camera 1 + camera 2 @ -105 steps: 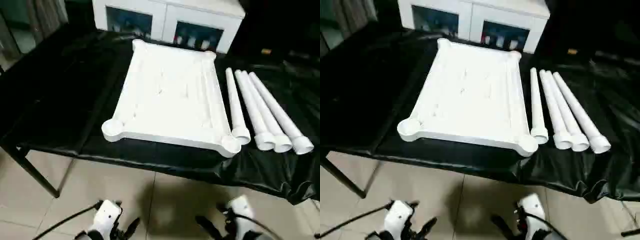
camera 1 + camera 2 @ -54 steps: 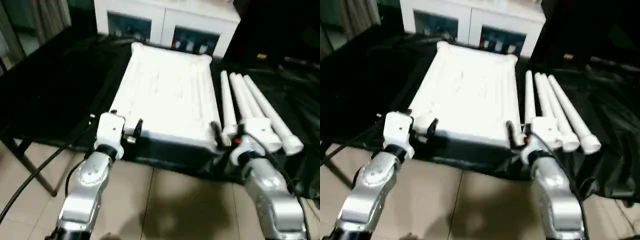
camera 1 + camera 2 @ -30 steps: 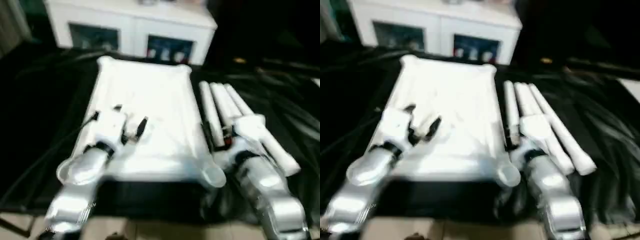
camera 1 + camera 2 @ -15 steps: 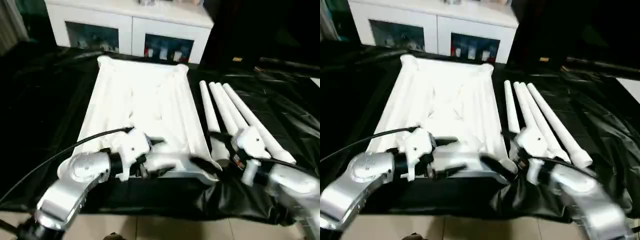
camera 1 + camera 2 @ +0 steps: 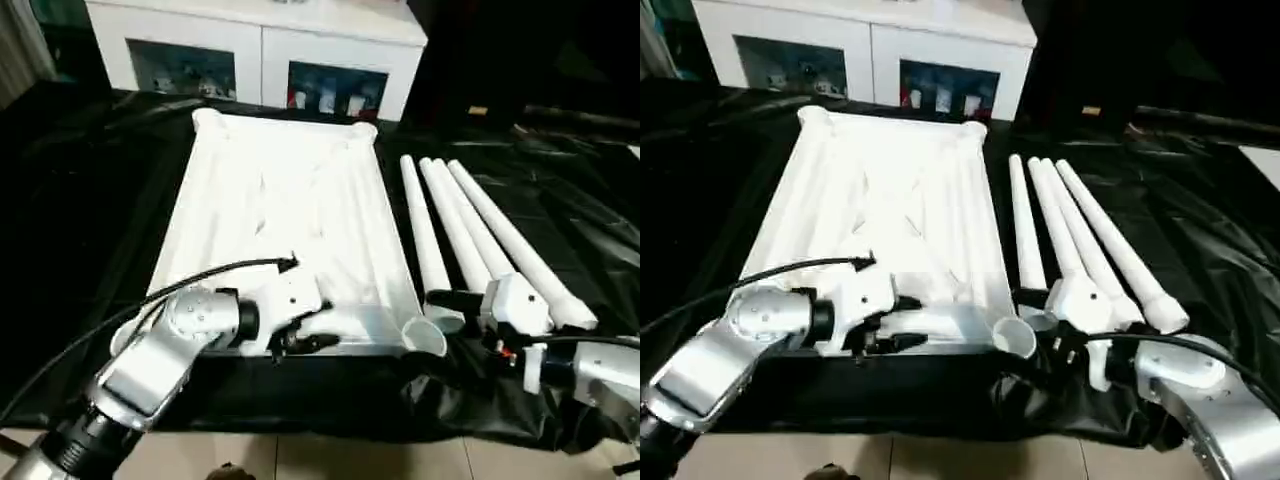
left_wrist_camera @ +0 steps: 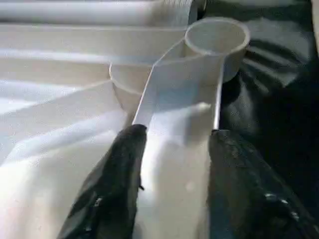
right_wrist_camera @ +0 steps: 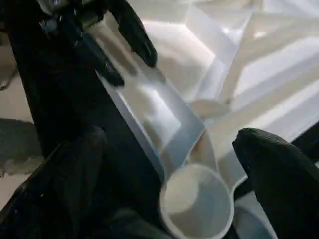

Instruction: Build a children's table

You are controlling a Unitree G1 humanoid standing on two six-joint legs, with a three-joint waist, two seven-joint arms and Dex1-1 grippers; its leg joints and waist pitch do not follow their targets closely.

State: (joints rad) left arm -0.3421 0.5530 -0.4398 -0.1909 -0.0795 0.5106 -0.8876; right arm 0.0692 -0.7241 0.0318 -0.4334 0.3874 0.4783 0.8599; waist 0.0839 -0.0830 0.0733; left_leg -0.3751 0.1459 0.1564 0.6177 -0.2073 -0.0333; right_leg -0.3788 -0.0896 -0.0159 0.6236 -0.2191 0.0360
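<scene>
Two end effectors (image 5: 303, 330) (image 5: 440, 298), four legs (image 5: 470, 235)

black-cloth work table (image 5: 90, 200) | white tabletop (image 5: 290, 200) | four legs (image 5: 470, 225)

Room dim, light from above. White table top (image 5: 285, 220) bright, almost washed out in middle, ribs hard to see. Black cloth on worktop (image 5: 90, 200) very dark, few shiny streaks on folds at right. Silver forearm (image 5: 150, 365) shows soft shine. Head views a bit soft, no strong blur. Left wrist view sharp on corner socket (image 6: 217, 37); black fingers (image 6: 114, 189) close up, fuzzy. Right wrist view: near fingers (image 7: 279, 174) big, dark, out of focus.
</scene>
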